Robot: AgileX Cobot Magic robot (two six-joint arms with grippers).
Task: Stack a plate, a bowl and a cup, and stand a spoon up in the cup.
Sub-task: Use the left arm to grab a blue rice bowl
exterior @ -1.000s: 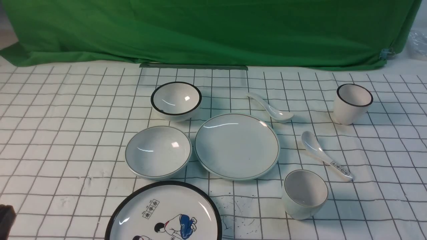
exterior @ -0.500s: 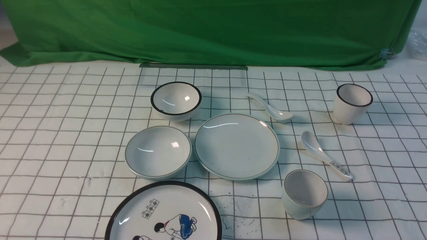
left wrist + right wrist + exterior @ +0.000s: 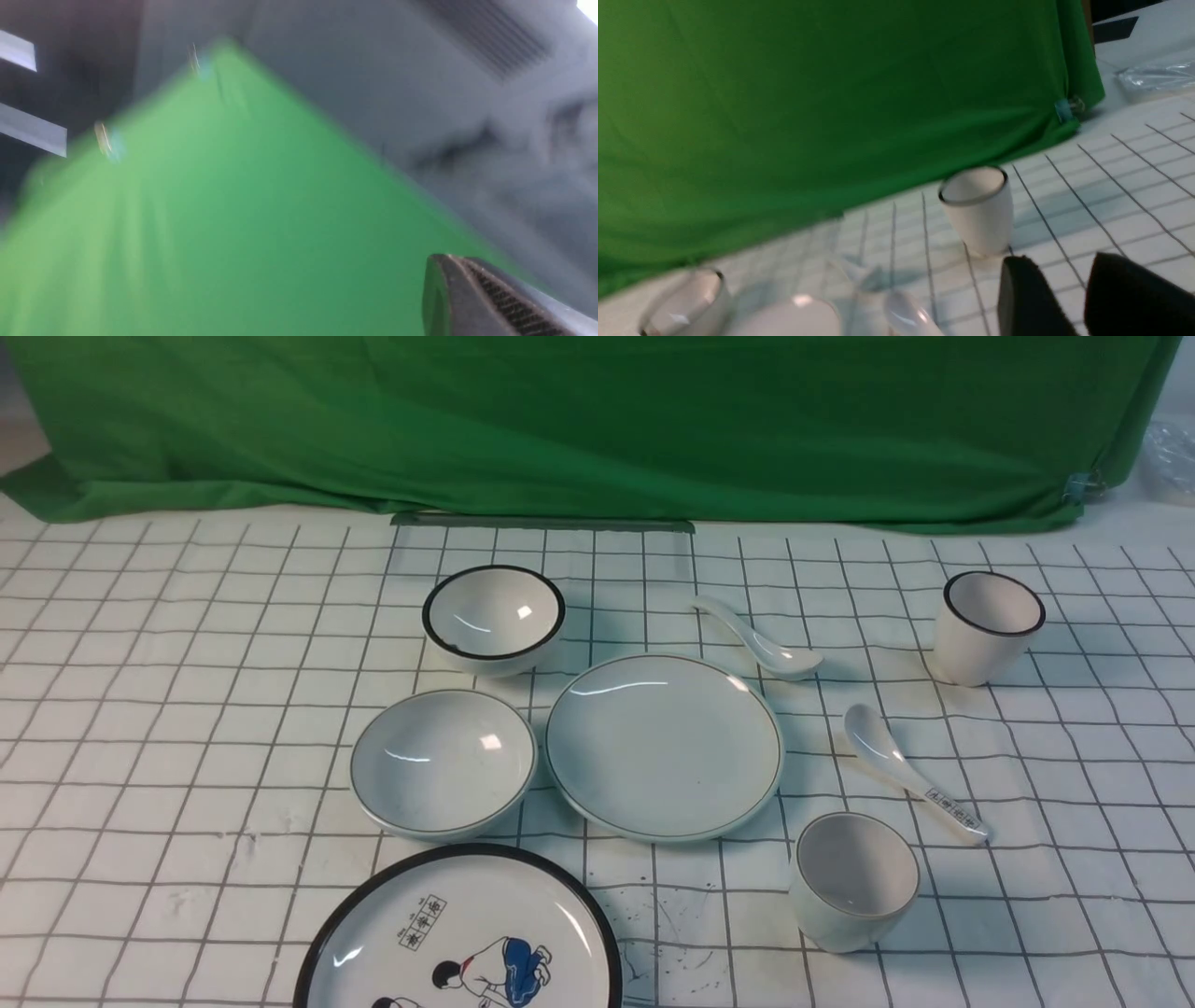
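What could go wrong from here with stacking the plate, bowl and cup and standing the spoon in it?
Wrong pick: the spoon lies near a printed spoon, and the cup shares its side with a taller black-rimmed cup.
Crowding: the bowl sits close between the plate, a black-rimmed bowl and a cartoon plate, so gripping its rim may nudge a neighbour.

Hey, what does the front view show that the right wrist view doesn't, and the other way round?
Only the front view: the pale bowl, the squat cup and the cartoon plate. Only the right wrist view: the right end effector, jaws apart, holding nothing. Both: the black-rimmed cup, the black-rimmed bowl, the green cloth and the gridded tablecloth.
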